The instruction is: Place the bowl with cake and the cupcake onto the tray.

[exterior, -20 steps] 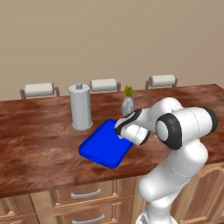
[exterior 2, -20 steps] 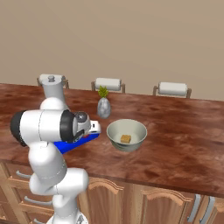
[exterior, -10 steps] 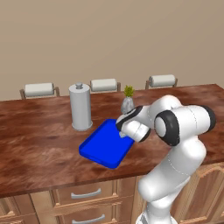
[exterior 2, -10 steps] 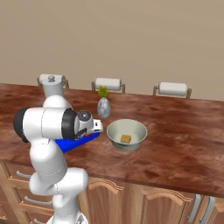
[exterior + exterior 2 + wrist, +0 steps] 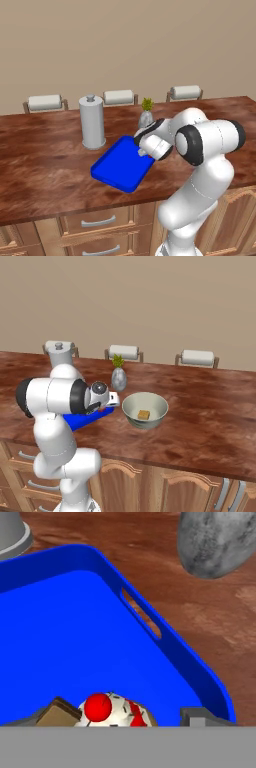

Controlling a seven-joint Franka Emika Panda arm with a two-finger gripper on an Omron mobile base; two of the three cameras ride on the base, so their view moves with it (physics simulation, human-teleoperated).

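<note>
The blue tray (image 5: 116,169) lies on the wooden counter, its handle slot (image 5: 142,613) towards the vase. My gripper (image 5: 115,719) hangs low over the tray's near-right corner, jaws open. The cupcake (image 5: 111,710), white-topped with a red dot, rests on the tray floor between my fingertips, and a gap shows between it and the right fingertip (image 5: 199,716). From the base views the gripper (image 5: 146,149) (image 5: 112,400) sits at the tray's (image 5: 80,421) right end. The grey-olive bowl (image 5: 145,424) with a brown piece of cake (image 5: 144,414) stands on the counter just right of the tray.
A small grey vase (image 5: 145,119) (image 5: 118,379) (image 5: 217,542) with a green plant stands just behind the tray's handle end. A tall grey canister (image 5: 92,122) (image 5: 59,352) stands at the tray's far left corner. Chair backs (image 5: 118,96) line the counter's far edge.
The jaws have spread apart and the cupcake now sits free on the tray. The arm has moved a little to the right.
</note>
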